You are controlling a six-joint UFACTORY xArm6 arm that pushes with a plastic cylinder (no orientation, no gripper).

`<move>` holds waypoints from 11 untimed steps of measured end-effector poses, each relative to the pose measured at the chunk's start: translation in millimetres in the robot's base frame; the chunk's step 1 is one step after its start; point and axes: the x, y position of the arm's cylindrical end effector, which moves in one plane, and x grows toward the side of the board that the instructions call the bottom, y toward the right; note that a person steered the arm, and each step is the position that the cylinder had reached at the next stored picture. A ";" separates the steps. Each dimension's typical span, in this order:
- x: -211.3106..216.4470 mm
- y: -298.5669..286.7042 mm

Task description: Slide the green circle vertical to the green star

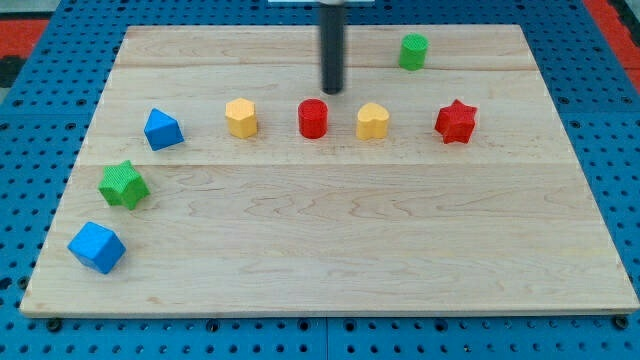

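The green circle (413,51), a short green cylinder, stands near the view's top, right of centre. The green star (123,184) lies at the view's left, below the middle row. My tip (332,90) is the lower end of the dark rod coming down from the view's top centre. It sits just above the red cylinder (313,118), left of and slightly below the green circle, well apart from it. The green star is far to the tip's lower left.
A row across the wooden board (330,260): blue triangular block (162,129), yellow hexagon (241,117), red cylinder, yellow heart (373,121), red star (456,122). A blue cube (96,247) lies at the lower left. Blue pegboard surrounds the board.
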 end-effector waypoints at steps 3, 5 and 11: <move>-104.7 28.2; -104.3 103.7; -73.1 -41.9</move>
